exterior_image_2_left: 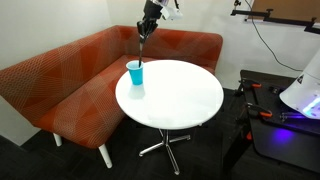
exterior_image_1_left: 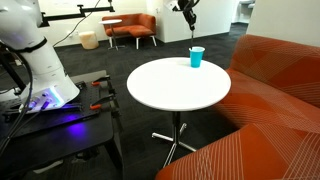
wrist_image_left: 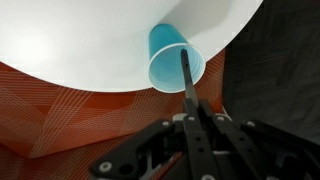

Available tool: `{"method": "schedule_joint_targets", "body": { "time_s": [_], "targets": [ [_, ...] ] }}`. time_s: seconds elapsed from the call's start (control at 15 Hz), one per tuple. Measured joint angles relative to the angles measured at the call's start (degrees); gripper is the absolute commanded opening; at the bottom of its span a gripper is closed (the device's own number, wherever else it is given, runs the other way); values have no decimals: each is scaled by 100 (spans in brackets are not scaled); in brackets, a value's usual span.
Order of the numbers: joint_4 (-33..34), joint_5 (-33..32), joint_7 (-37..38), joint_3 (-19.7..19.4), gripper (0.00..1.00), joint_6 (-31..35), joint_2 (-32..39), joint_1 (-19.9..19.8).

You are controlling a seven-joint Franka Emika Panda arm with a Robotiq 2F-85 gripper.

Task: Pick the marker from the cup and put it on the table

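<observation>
The turquoise cup [exterior_image_1_left: 196, 57] stands near the edge of the round white table [exterior_image_1_left: 170, 90]; it also shows in an exterior view [exterior_image_2_left: 135, 72] and in the wrist view [wrist_image_left: 172, 58]. My gripper [exterior_image_1_left: 188, 13] is above the cup, shut on the thin dark marker [exterior_image_1_left: 191, 32]. The marker hangs down from the fingers with its lower tip just inside the cup's mouth. In an exterior view the gripper [exterior_image_2_left: 146, 27] holds the marker [exterior_image_2_left: 141, 46] with its tip in the cup. In the wrist view the marker [wrist_image_left: 188, 82] runs from my shut fingers [wrist_image_left: 197, 118] into the cup's opening.
An orange corner sofa [exterior_image_2_left: 60, 85] wraps around the table on the cup's side [exterior_image_1_left: 280, 90]. A dark workbench with tools and the robot base [exterior_image_1_left: 40, 100] stands on the opposite side. The table [exterior_image_2_left: 175, 100] rests on a slim pedestal with a cross foot [exterior_image_1_left: 172, 140].
</observation>
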Motion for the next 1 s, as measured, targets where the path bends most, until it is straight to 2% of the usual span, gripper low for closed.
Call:
{"method": "schedule_joint_targets", "body": {
  "time_s": [0.4, 0.67, 1.0],
  "targets": [
    [-1472, -170, 0, -1, 2, 1147, -1000, 39],
    [-2313, -296, 39, -26, 2, 1553, -1621, 39],
    [-3196, -1744, 1256, -214, 2, 1641, -2356, -55]
  ]
}}
